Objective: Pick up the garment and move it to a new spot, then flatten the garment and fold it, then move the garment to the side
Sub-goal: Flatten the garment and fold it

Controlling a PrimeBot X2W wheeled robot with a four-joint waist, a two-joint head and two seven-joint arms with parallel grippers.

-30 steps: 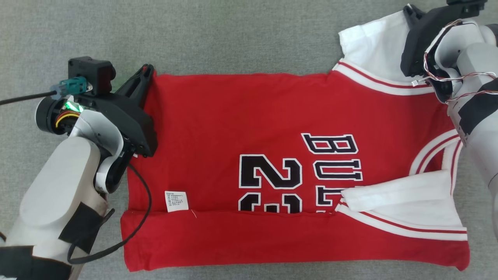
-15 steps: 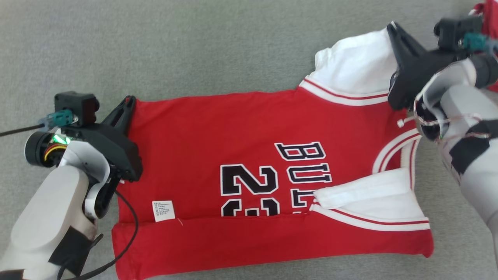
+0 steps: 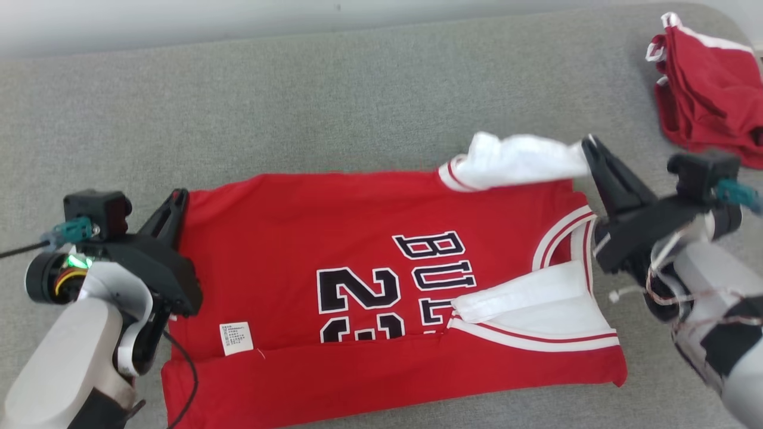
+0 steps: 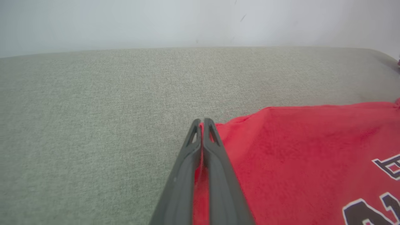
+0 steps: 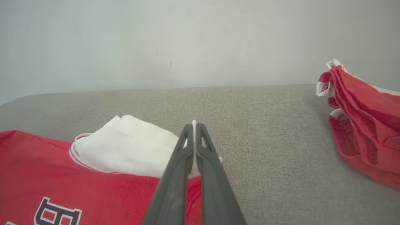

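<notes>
On the far left, the left gripper point(image 3: 173, 199) point(image 4: 202, 120) points at the back left corner of the red shirt point(image 3: 357, 238) point(image 4: 297, 150) point(image 5: 62, 168). Its jaws are pressed tight together on that corner, and in the left wrist view a bit of red cloth shows between the 2 fingers.

The shirt lies on a grey cloth surface point(image 3: 298, 107), face up, with its neck to the right and its back edge lifted by both grippers. Its front edge is folded over in a long red strip point(image 3: 387, 375). A small white label point(image 3: 236, 338) sits near the left end, just above that fold. In the middle are big black numbers and the letters BUL; the fold hides the lower part of them.

More to the right, 1 white sleeve point(image 3: 536, 298) is folded onto the shirt and lies flat. The other white sleeve point(image 3: 512, 161) point(image 5: 125, 147) is at the back edge, bunched up. The right gripper point(image 3: 587, 143) point(image 5: 193, 124) has its jaws pinched together on the edge of that sleeve, and white cloth shows between its tips in the right wrist view.

Far to the right, well apart from the shirt, a pile of other red clothes point(image 3: 709, 107) point(image 5: 362, 125) with white trim lies on the same grey surface. A pale wall point(image 5: 187, 37) stands behind it all.
</notes>
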